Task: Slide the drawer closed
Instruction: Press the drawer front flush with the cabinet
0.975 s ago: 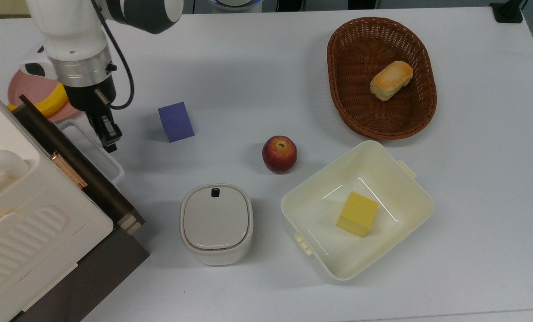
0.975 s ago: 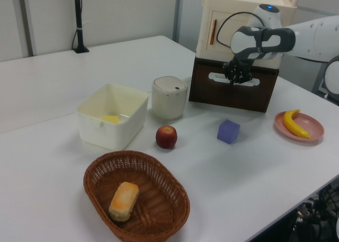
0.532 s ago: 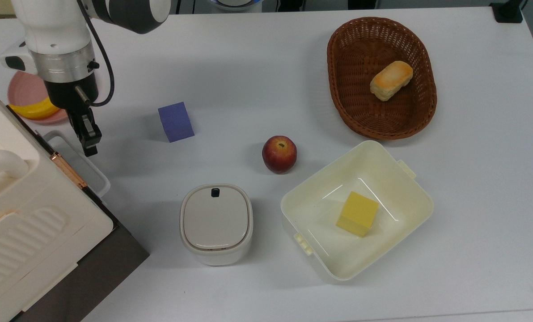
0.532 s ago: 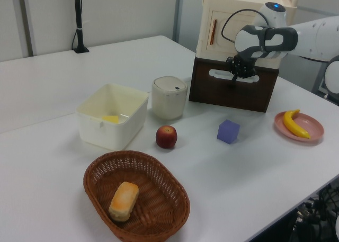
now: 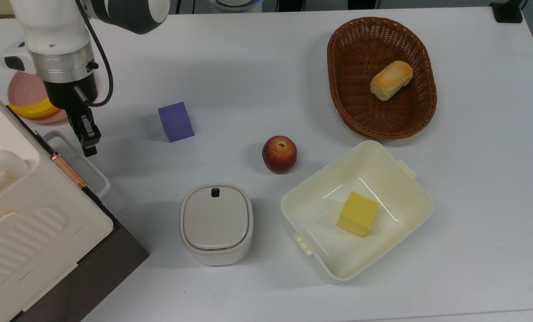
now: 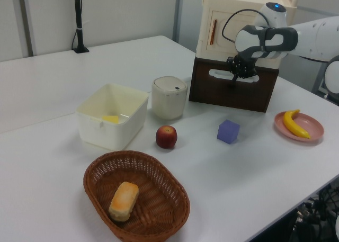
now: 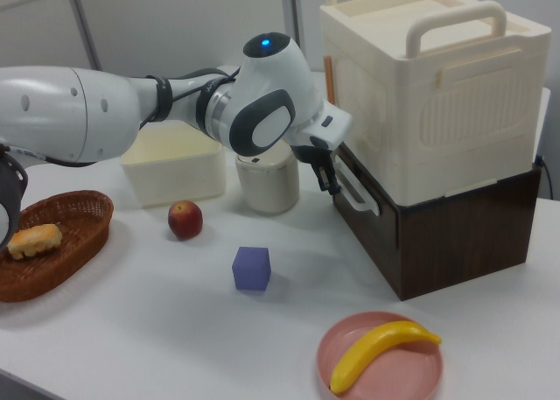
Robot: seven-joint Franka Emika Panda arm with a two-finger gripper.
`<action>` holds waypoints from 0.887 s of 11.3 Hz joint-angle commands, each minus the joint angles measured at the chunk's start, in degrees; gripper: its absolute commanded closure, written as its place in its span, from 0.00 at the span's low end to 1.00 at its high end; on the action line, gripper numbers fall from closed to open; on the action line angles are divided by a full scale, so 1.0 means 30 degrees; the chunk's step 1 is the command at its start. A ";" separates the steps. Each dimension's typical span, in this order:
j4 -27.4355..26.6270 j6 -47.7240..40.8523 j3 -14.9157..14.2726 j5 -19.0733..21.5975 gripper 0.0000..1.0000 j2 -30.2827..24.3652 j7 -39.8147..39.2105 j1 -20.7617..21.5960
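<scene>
The drawer (image 6: 212, 87) has a dark brown front panel and sits pushed in under the cream case, level with the brown base in the left view. Its white loop handle (image 5: 100, 175) juts out over the table. My gripper (image 5: 87, 139) is shut with nothing in it. Its tips hang just outside the middle of the handle, close to the front panel. In the left view my gripper (image 6: 237, 77) overlaps the handle (image 6: 220, 74). The right view has my gripper (image 7: 331, 184) just before the drawer front (image 7: 372, 234), beside the handle (image 7: 357, 192).
A cream case (image 5: 25, 214) stands on the brown base. A purple cube (image 5: 175, 121), an apple (image 5: 279, 154) and a white lidded container (image 5: 216, 223) lie nearby. Farther off are a cream tub (image 5: 385, 172) with a yellow block (image 5: 357, 213), a wicker basket (image 5: 338, 96) with bread (image 5: 391, 80), and a pink plate (image 7: 350, 347) with a banana (image 7: 381, 352).
The drawer slid in under the cream case as my gripper moved toward the top view's left. Over the last half second nothing has visibly moved.
</scene>
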 commanded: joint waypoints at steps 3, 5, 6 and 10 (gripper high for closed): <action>0.0305 0.0607 -0.0220 0.0564 1.00 0.0343 -0.0502 0.0028; 0.0189 0.0578 -0.0074 0.0244 1.00 0.0285 -0.0705 0.0086; 0.0043 0.0491 0.0043 0.0126 1.00 0.0255 -0.1925 0.0348; -0.0749 -0.0325 0.0422 0.0154 1.00 -0.0123 -0.4510 0.2661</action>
